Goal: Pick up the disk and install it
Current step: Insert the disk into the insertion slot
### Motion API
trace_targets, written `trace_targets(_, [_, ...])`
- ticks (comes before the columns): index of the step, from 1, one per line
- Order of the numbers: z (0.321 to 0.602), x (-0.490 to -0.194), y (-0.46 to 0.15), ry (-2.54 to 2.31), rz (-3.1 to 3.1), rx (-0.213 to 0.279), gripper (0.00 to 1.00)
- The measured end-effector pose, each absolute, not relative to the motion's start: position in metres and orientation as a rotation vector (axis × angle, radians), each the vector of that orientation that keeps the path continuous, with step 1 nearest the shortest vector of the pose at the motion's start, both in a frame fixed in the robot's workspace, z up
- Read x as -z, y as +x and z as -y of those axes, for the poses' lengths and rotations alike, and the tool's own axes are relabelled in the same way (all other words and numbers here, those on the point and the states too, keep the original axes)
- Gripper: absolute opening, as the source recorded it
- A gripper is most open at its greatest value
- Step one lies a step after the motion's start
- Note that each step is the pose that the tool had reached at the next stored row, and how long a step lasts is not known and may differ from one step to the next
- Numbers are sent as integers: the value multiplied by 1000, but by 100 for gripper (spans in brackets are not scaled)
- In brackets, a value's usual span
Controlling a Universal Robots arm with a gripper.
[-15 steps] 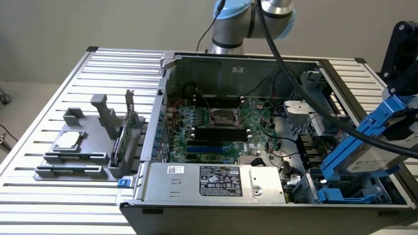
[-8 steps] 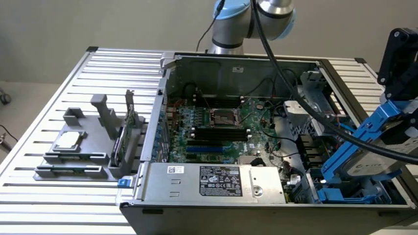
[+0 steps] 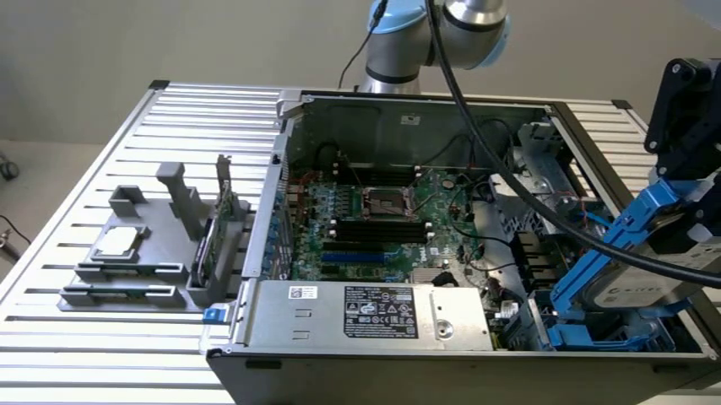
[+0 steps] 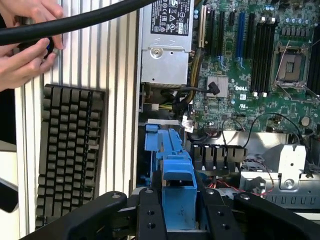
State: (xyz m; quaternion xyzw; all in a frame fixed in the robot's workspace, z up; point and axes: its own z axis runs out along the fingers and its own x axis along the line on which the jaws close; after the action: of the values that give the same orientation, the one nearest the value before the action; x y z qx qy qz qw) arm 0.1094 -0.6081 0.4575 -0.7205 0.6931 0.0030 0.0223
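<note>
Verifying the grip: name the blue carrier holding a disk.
The tilted carrier in the fingers, framing the silver disk; the bracket lying below it is bare.

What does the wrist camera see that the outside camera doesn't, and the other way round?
Wrist view's extras: a black keyboard and a person's hands by a black cable. Exterior view's extras: the robot arm, a grey holder carrying a small square chip, and the disk with its silver face. Shared: the green motherboard, the power supply, and the gripper shut on the disk's blue carrier.
</note>
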Motion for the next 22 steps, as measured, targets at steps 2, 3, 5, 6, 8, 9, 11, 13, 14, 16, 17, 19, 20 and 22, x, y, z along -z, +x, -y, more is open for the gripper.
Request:
trace_targets(2, [606, -454, 109, -2226, -2154, -9, 32])
trace_targets(3, [605, -452, 109, -2223, -2157, -9, 32])
trace_targets(5, [603, -450, 109, -2216, -2163, -8, 32])
trace_targets(6, [603, -449, 109, -2212, -2168, -8, 32])
trace_targets(8, [602, -448, 109, -2201, -2180, -7, 32])
trace_targets(9, [602, -448, 109, -2196, -2185, -7, 32])
trace_targets(11, [602, -447, 109, -2190, -2191, -7, 32])
trace_targets(13, [602, -445, 109, -2188, -2193, -6, 32])
trace_targets(14, [602, -445, 109, -2187, -2194, -6, 32])
trace_targets(16, [602, -443, 109, -2187, -2194, -6, 32])
trace_targets(17, [602, -442, 109, -2186, -2195, -6, 32])
trace_targets(19, [602, -440, 109, -2186, -2195, -6, 32])
trace_targets(20, [602, -439, 109, -2186, -2195, -6, 32])
trace_targets(22, [602, -438, 109, -2186, -2195, -6, 32])
